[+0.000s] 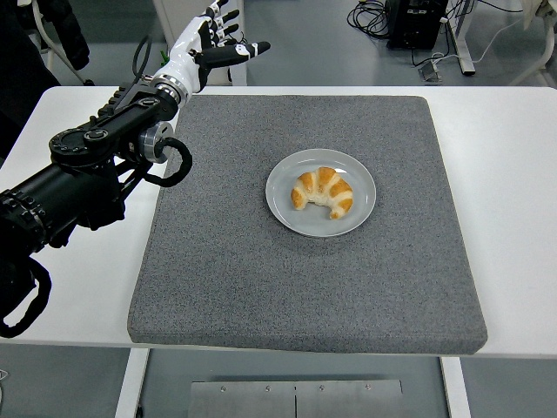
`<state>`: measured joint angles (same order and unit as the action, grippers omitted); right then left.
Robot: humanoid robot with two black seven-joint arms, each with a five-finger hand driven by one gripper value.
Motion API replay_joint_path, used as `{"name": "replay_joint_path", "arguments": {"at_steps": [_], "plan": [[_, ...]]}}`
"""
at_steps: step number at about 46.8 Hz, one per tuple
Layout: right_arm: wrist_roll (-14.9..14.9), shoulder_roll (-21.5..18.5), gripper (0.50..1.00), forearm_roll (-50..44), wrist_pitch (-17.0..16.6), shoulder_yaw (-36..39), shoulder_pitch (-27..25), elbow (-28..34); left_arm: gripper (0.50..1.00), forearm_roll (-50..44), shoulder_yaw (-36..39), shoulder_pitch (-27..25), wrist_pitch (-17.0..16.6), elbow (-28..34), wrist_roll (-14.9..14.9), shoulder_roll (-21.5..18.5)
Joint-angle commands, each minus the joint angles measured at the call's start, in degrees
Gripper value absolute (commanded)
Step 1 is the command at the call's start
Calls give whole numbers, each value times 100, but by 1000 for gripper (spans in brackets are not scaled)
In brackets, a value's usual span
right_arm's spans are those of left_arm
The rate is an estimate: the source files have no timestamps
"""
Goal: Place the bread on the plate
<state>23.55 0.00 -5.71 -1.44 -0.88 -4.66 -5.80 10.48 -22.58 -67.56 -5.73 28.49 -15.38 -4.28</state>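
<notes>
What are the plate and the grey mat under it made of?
The plate looks like glazed ceramic or perhaps melamine: smooth, pale grey, with a soft sheen at its rim. The mat seems to be felt or dense foam: a matte, speckled, slightly fuzzy surface with a thick, soft-looking edge.

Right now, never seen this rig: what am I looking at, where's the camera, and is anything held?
This is a single view from a camera high on the robot, looking forward and down over a white table. The black arm entering from the left is the robot's left arm; it ends in a five-fingered left hand, raised past the table's far-left edge with its fingers spread and holding nothing. The right arm is out of view. A grey mat covers the table. On it sits a grey plate with a croissant resting on it.
</notes>
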Motion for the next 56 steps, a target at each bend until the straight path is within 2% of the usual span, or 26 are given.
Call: {"name": "replay_joint_path", "arguments": {"at_steps": [1, 10, 19, 28, 38, 44, 56], "plan": [[0, 0, 1000, 0, 3, 0, 0, 0, 966, -116, -282, 33, 1, -72, 17, 15], [0, 0, 1000, 0, -5, 0, 0, 0, 965, -477, -906, 156, 36, -432, -44, 120], [0, 0, 1000, 0, 3, 0, 0, 0, 965, -635, -1346, 419, 45, -441, -79, 208], [0, 0, 1000, 0, 3, 0, 0, 0, 963, -644, -1591, 630, 116, -441, -325, 296], [0, 0, 1000, 0, -5, 0, 0, 0, 963, -697, -2066, 709, 160, -450, -343, 279], [0, 0, 1000, 0, -5, 0, 0, -9, 963, -767, -2111, 753, 291, -511, -343, 287], [9, 0, 1000, 0, -5, -18, 35, -35, 963, -846, -2102, 753, 353, -635, -334, 331]]}}
